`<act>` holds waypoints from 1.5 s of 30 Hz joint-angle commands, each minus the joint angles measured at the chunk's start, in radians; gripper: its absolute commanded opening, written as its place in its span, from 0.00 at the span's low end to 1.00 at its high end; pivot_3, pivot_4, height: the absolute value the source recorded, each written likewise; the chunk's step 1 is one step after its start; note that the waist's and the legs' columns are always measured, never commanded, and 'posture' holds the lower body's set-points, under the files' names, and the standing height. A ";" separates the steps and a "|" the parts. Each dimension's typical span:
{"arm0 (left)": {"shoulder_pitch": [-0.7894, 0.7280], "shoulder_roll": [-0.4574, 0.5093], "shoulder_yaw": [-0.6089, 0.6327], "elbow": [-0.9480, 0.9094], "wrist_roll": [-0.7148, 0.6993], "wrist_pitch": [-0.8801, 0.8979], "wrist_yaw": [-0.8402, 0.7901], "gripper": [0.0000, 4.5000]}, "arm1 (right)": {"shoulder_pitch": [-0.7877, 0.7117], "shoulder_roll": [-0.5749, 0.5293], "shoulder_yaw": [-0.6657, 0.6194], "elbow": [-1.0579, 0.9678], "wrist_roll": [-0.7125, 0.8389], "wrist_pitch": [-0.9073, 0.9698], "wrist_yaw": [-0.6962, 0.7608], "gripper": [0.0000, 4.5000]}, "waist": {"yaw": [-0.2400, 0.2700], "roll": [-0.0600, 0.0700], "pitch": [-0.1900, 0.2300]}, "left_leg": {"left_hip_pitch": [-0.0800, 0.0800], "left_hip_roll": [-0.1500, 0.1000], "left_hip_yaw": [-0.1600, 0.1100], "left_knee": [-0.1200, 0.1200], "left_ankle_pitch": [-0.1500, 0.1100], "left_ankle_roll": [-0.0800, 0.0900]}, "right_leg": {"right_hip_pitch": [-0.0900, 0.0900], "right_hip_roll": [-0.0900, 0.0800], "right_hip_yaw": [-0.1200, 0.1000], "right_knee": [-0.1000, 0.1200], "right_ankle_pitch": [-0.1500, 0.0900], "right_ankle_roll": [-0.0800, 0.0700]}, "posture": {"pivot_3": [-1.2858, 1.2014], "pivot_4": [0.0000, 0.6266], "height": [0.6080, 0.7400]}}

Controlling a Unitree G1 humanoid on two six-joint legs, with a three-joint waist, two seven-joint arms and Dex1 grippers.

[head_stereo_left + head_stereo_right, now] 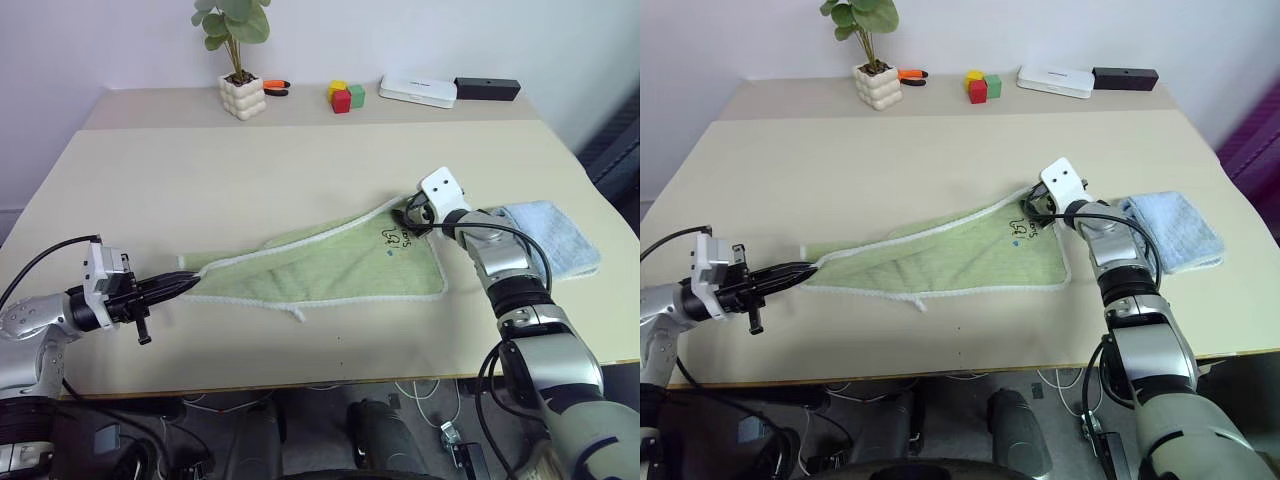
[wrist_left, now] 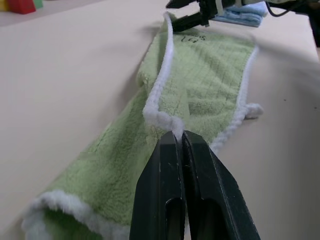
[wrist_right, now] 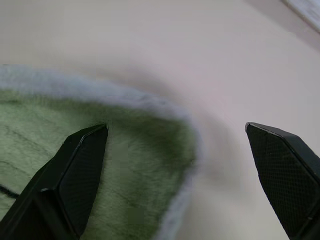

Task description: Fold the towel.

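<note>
The light green towel with whitish edging lies across the middle of the table, one layer folded over and drawn out to the left. My left gripper is at the towel's left end, shut on the white corner edging, as the left wrist view shows. A small dark embroidered mark sits near the towel's far right corner. My right gripper hovers over that corner, open, with the curved towel edge lying between and below its fingers.
A smaller light blue folded towel lies just right of my right arm. Along the back stand a potted plant, an orange tool, coloured blocks, a white box and a black box.
</note>
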 commanded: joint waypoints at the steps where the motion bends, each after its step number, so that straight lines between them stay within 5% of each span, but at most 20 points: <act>1: 0.009 0.004 0.034 -0.041 -0.028 0.009 0.001 0.01 | -0.067 0.012 -0.020 0.081 0.013 -0.024 0.021 1.00 | -0.001 0.000 0.000 | 0.000 0.000 0.000 0.000 0.000 0.000 | 0.000 0.000 0.000 0.000 0.000 0.000 | 0.52 0.24 1.00; 3: 0.017 0.004 0.039 -0.048 -0.029 0.009 0.002 0.01 | -0.085 0.011 -0.014 0.120 0.002 -0.041 0.024 1.00 | -0.002 0.000 0.000 | 0.000 0.000 0.000 0.001 0.000 0.000 | 0.000 0.000 0.000 0.000 0.000 0.000 | 0.52 0.24 1.00; 6: 0.028 0.005 0.037 -0.053 -0.026 0.004 -0.001 0.00 | -0.132 0.032 -0.054 0.192 0.039 -0.019 0.013 0.82 | -0.003 0.000 0.000 | 0.000 0.000 0.000 0.000 0.000 0.000 | 0.000 0.000 0.000 0.000 0.000 0.000 | 0.52 0.24 1.00; 13: 0.033 0.005 0.033 -0.065 -0.026 0.006 -0.004 0.00 | -0.150 0.066 -0.074 0.228 0.055 -0.008 0.029 0.04 | -0.008 0.000 0.000 | 0.000 0.000 0.000 0.000 0.000 0.000 | 0.000 0.000 0.000 0.000 0.000 0.000 | 0.52 0.24 1.00; 14: 0.033 0.005 0.033 -0.065 -0.026 0.006 -0.005 0.00 | -0.148 0.066 -0.075 0.226 0.056 -0.008 0.026 0.01 | -0.008 0.000 0.000 | 0.000 0.000 0.000 0.000 0.000 0.000 | 0.000 0.000 0.000 0.000 0.000 0.000 | 0.52 0.24 1.00; 22: 0.013 -0.002 0.029 -0.043 -0.006 0.000 0.030 0.00 | -0.112 0.021 -0.070 0.146 0.042 -0.050 0.022 0.01 | -0.018 0.000 0.000 | 0.000 0.000 0.000 -0.001 0.000 0.000 | 0.000 0.000 0.000 0.000 0.000 0.000 | 0.52 0.24 1.00; 34: -0.198 -0.059 0.018 0.109 0.029 0.076 0.252 0.00 | 0.158 -0.092 -0.108 -0.471 0.149 0.061 0.176 0.01 | -0.023 0.000 0.000 | 0.000 0.000 -0.001 -0.001 0.000 0.000 | 0.000 0.000 0.000 0.001 0.000 0.001 | 0.52 0.24 1.00; 45: -0.863 -0.117 -0.064 0.858 0.328 -0.330 0.554 0.00 | -0.159 -0.002 -0.091 -0.071 0.018 -0.204 -0.120 0.01 | -0.016 -0.001 0.001 | -0.001 -0.001 -0.001 0.001 0.000 0.000 | 0.000 0.000 0.000 0.000 0.001 0.002 | 0.52 0.24 1.00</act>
